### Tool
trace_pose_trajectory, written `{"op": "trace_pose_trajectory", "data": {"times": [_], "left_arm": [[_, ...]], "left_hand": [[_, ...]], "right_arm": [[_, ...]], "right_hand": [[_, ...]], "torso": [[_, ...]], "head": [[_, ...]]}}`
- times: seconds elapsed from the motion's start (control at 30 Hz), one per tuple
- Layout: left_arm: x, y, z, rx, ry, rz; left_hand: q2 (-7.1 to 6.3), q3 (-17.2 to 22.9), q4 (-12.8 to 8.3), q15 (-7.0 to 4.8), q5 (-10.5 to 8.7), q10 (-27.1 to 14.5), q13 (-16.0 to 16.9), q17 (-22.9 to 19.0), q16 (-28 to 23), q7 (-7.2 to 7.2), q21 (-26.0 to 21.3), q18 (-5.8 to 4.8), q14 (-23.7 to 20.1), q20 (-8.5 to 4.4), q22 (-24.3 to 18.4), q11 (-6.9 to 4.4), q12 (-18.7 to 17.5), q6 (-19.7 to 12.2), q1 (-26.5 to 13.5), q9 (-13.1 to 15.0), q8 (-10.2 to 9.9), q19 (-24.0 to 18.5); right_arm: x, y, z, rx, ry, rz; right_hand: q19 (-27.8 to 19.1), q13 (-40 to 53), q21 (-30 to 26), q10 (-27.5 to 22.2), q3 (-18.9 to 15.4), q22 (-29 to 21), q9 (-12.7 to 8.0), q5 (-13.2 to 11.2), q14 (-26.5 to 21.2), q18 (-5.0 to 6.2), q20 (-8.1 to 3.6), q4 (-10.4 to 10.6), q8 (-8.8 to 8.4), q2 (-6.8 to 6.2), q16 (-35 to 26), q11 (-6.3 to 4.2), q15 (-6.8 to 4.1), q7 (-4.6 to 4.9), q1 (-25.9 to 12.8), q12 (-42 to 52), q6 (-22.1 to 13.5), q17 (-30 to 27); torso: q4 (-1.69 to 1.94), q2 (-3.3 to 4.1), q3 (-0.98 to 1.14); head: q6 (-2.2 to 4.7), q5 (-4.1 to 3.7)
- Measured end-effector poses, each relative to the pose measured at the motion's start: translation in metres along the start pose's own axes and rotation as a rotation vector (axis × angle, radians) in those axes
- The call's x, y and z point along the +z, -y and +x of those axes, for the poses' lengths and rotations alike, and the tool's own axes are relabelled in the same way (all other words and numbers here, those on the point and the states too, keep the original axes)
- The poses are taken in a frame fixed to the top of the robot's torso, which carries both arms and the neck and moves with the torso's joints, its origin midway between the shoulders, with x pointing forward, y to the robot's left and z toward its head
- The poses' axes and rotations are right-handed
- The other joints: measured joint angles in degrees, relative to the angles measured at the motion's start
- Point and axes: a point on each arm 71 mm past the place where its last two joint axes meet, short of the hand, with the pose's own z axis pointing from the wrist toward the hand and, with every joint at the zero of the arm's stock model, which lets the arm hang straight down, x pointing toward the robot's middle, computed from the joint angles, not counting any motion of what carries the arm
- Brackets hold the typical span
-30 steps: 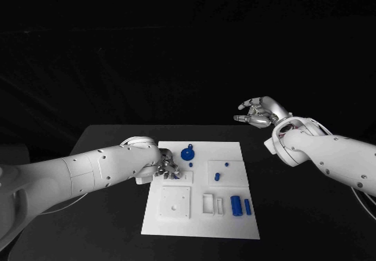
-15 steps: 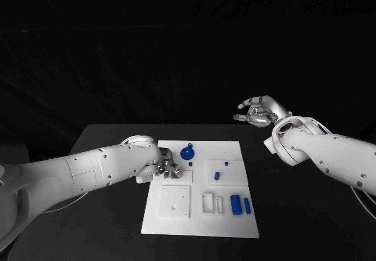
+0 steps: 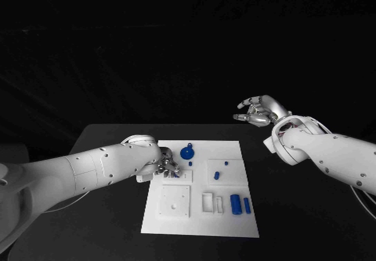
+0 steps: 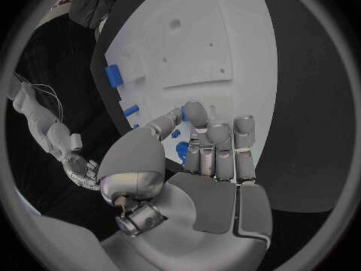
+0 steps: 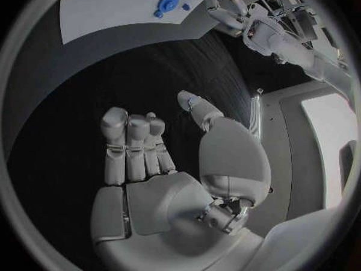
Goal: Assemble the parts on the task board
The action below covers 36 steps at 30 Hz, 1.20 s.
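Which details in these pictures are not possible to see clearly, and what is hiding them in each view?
- Whether the silver left hand holds a small blue part: in the head view its fingers cover the spot on the white task board; in the left wrist view the fingers hide all but a blue sliver.
- The small blue pegs on the board: too small in the head view to tell their shape.
- The board's near end: cut off in the right wrist view.

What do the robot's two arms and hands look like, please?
Both arms are smooth white shells dotted with small dark screws. The left hand and right hand are silver metal with rounded segmented fingers. Thin pale cables hang near each arm.
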Motion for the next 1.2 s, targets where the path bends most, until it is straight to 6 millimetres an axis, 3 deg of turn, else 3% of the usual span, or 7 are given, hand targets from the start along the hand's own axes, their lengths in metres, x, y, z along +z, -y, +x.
{"op": "trace_pose_trajectory", "data": {"times": [1.2], "left_arm": [[0.0029, 0.0027, -0.0054, -0.019, 0.053, 0.005]], "left_hand": [[0.0, 0.16, 0.16, 0.1, -0.56, 0.11, -0.17, -0.12, 0.0, 0.2, 0.0, 0.0, 0.1, 0.0, -0.26, 0.12, 0.22, 0.21, 0.0, 0.17, -0.76, 0.0]], "right_arm": [[0.0, -0.0004, 0.0003, 0.0, -0.002, -0.001]], "right_hand": [[-0.08, -0.1, 0.0, -0.12, 0.0, 0.04, 0.0, 0.0, -0.02, 0.0, 0.08, 0.0, 0.0, 0.0, 0.0, -0.11, 0.02, 0.0, 0.0, 0.0, 0.0, 0.0]], "torso": [[-0.02, 0.0, -0.02]], "head": [[0.12, -0.15]]}}
